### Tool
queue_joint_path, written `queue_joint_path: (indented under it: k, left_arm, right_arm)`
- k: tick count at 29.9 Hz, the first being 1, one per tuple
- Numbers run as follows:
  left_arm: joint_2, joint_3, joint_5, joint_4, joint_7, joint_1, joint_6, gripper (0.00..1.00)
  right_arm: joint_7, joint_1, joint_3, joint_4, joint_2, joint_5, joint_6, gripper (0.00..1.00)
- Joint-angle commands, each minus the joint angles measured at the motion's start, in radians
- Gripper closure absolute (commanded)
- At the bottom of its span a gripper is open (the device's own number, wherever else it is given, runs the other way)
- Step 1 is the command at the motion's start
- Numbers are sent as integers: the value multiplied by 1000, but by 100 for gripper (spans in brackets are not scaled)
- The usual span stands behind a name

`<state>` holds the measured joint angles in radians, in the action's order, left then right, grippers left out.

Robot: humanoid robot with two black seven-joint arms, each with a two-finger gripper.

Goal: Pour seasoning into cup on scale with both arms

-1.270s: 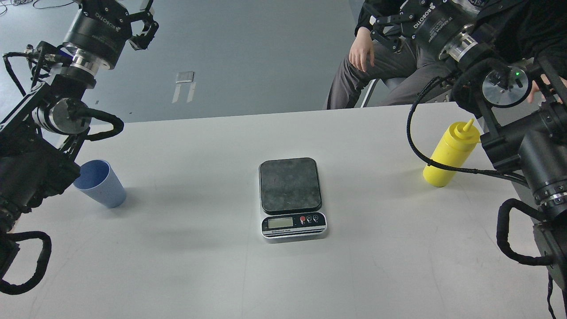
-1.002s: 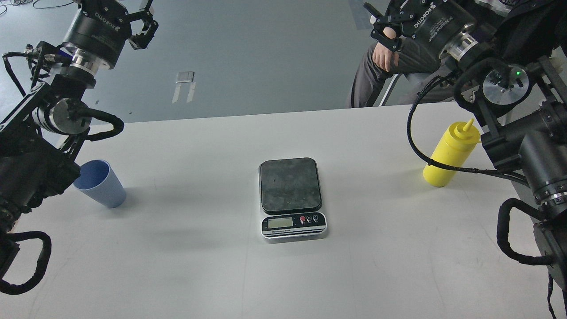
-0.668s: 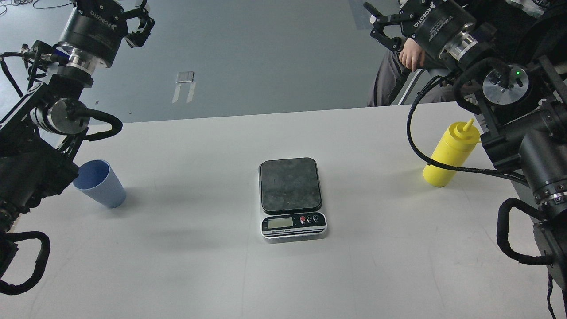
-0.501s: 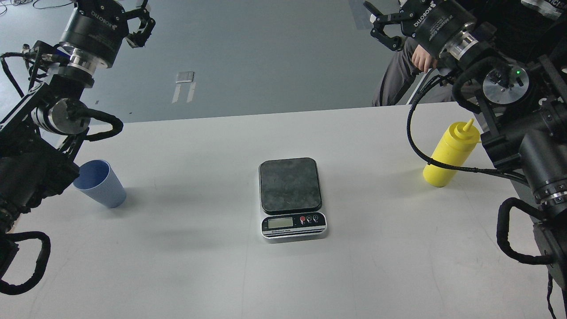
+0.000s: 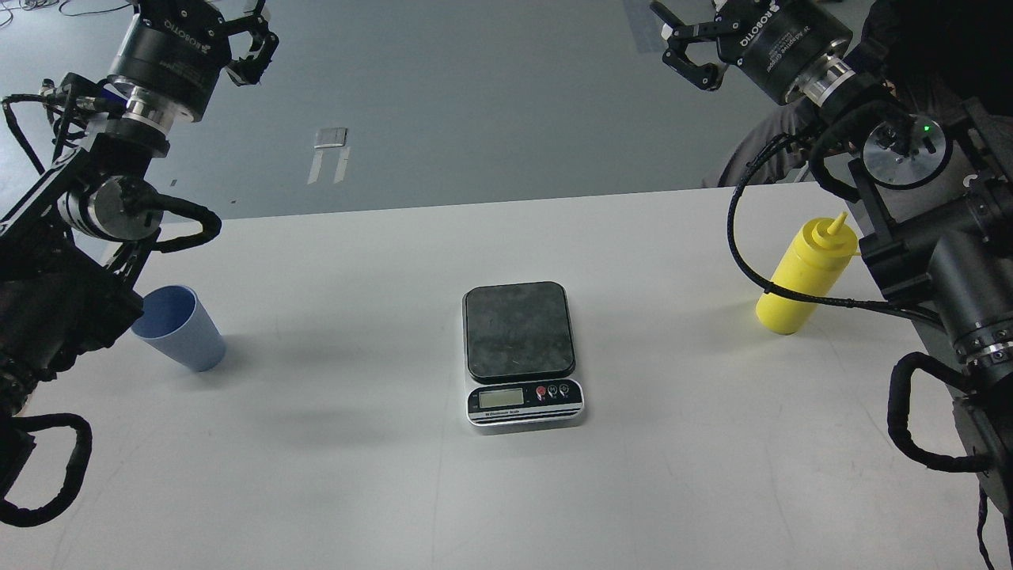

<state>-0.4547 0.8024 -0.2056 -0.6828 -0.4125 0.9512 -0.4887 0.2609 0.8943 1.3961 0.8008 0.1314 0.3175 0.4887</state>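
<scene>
The light-blue ribbed cup (image 5: 180, 331) stands on the white table (image 5: 332, 475) at the left, close to my left arm's lower links. The scale (image 5: 519, 331) sits at the table's middle with nothing on its dark platform. The yellow squeeze bottle (image 5: 806, 279) stands upright at the right, behind a black cable of my right arm. My left gripper (image 5: 255, 36) is raised high at the top left, open and empty, partly cut by the frame's edge. My right gripper (image 5: 682, 43) is raised high at the top right, open and empty, far above the bottle.
A person in dark clothes (image 5: 926, 47) is behind the table's far right corner, mostly hidden by my right arm. Grey floor lies beyond the table's far edge. A small taped mark (image 5: 330, 138) is on the floor.
</scene>
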Motion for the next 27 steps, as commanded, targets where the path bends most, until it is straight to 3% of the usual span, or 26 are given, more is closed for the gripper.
queue_joint_path:
  k: [1, 27]
  left_arm:
    - [1, 1, 0, -1, 0, 0, 0, 2]
    - [1, -11, -3, -1, 0, 1, 0, 2]
  right_arm:
    - [0, -2, 0, 0, 2, 0, 0, 1]
    - [0, -5, 3, 0, -1, 0, 0, 1]
